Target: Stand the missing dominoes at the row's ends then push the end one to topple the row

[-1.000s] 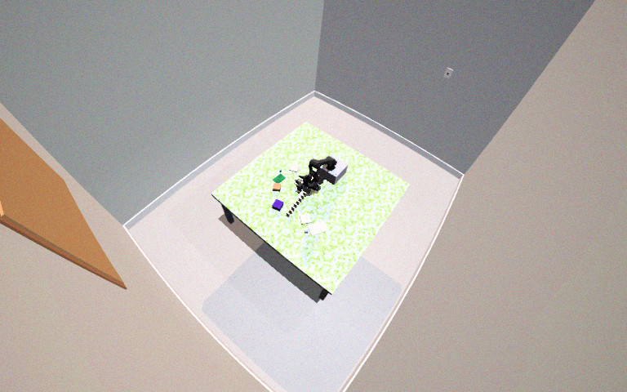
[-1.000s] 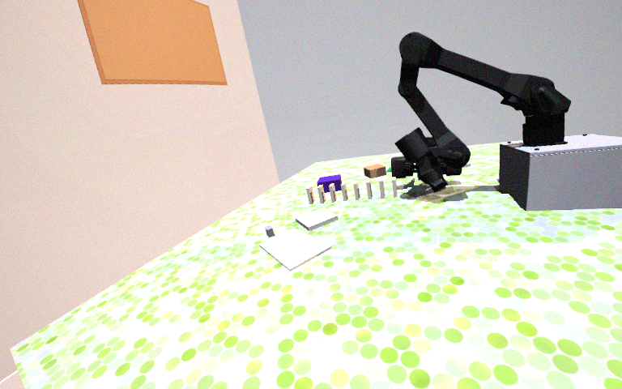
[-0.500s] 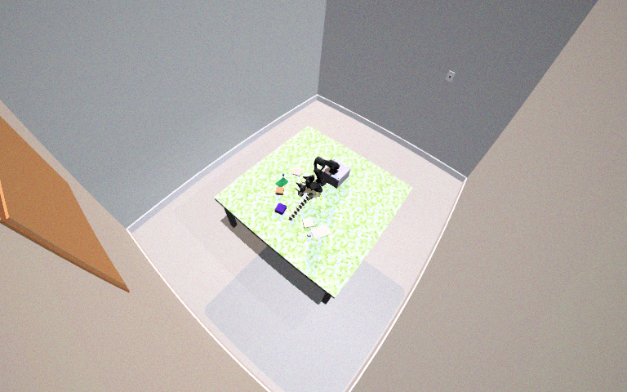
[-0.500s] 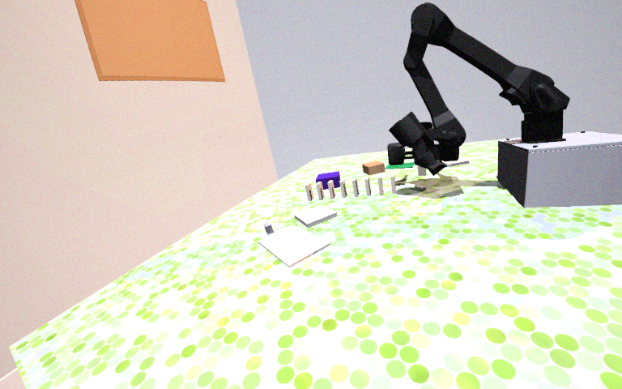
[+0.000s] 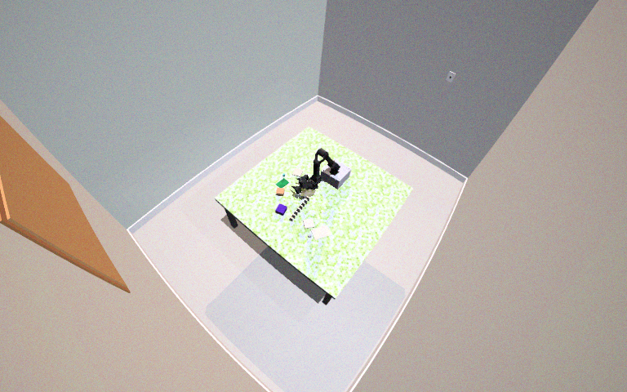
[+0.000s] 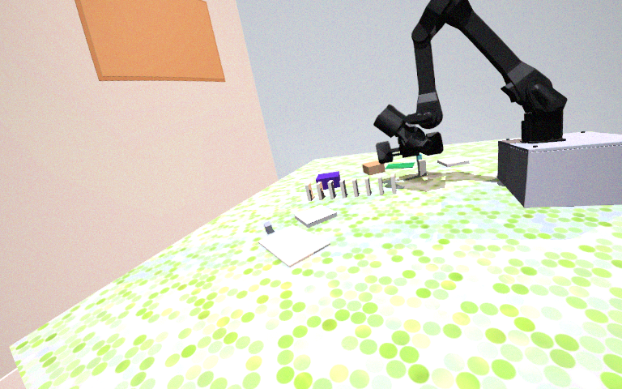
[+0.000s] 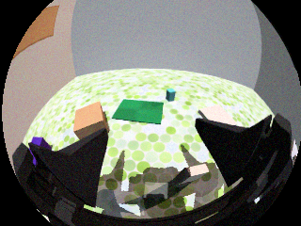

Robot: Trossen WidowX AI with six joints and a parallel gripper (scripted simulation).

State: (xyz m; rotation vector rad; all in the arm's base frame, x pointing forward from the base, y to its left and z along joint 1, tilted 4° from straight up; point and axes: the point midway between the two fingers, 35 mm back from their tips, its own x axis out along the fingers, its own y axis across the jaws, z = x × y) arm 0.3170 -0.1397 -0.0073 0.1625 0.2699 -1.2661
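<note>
In the exterior view, the gripper point(image 5: 298, 185) point(image 6: 406, 156) point(image 7: 152, 128) is spread wide, gripping nothing; a separate domino point(image 6: 422, 168) stands at its five o'clock, the domino row point(image 5: 299, 209) point(image 6: 355, 188) at eight.

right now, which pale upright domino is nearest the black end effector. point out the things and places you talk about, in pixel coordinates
The lone pale domino point(image 6: 422, 168) point(image 7: 198, 169), beneath the black end effector point(image 5: 298, 184) point(image 6: 409, 148) point(image 7: 152, 128); the other eight stand in the row point(image 5: 300, 208) point(image 6: 355, 188).

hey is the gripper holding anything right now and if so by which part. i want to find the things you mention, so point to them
No, the gripper point(image 6: 409, 153) point(image 7: 152, 128) is open, with nothing held.
</note>
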